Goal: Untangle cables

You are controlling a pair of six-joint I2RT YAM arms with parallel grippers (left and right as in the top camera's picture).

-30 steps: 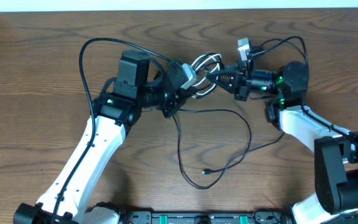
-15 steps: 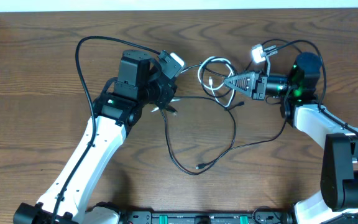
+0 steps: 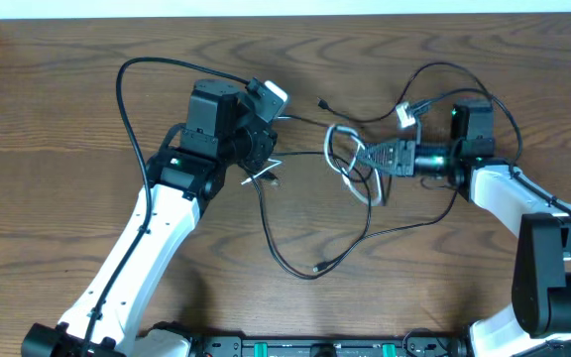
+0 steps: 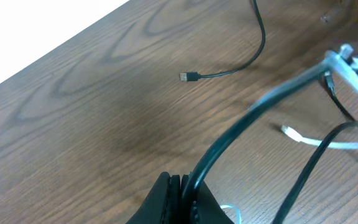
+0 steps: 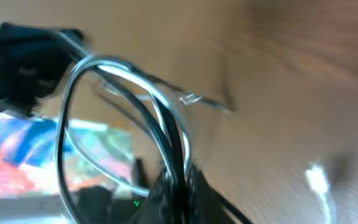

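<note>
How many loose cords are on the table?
2. A long black cord runs from the left gripper, looping across the table; a shorter white cord is bunched at the right gripper.

The overhead view looks straight down from high above the brown wood-grain table, with the looped bundle of thin black and white cables near mid-frame. The left wrist view sits well above the table, left of that bundle, facing across the tabletop toward it at upper right. The right wrist view, blurred, looks from right of the bundle at closest range. All three views share the bundle.
</note>
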